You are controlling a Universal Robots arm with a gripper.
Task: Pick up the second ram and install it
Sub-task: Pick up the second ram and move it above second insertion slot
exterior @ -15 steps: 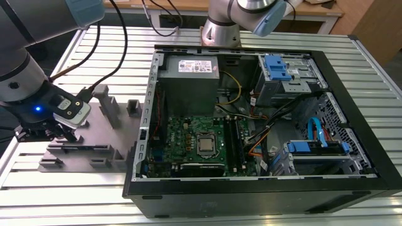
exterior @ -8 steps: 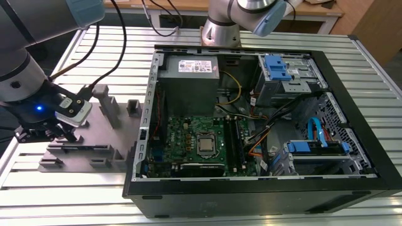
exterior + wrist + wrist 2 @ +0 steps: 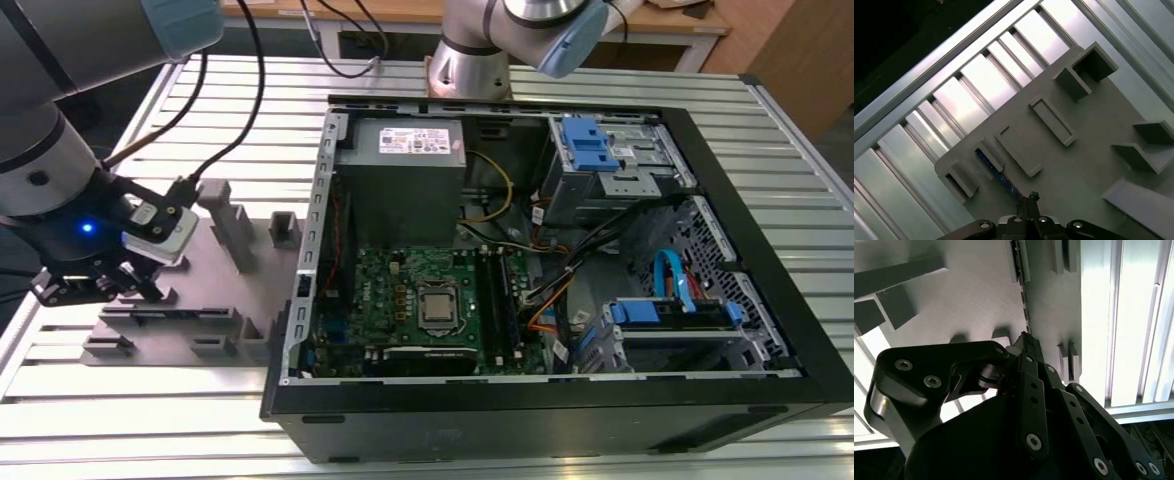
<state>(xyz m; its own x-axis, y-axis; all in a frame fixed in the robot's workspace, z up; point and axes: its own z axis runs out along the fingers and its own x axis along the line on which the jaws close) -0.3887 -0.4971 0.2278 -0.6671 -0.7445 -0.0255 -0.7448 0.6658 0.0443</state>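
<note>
At the near end of the second ram (image 3: 1022, 295) with fingers (image 3: 1031, 365) drawn together; on edge in the grey tray (image 3: 1094, 150), long axis straight ahead of the fingertips.

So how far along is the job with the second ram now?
Done: the gripper is at the grey tray and looks shut at the second ram. In hand: nothing, that stick lying in its tray slot. Left: it is not yet lifted out, nor seated on the green board inside the case.
</note>
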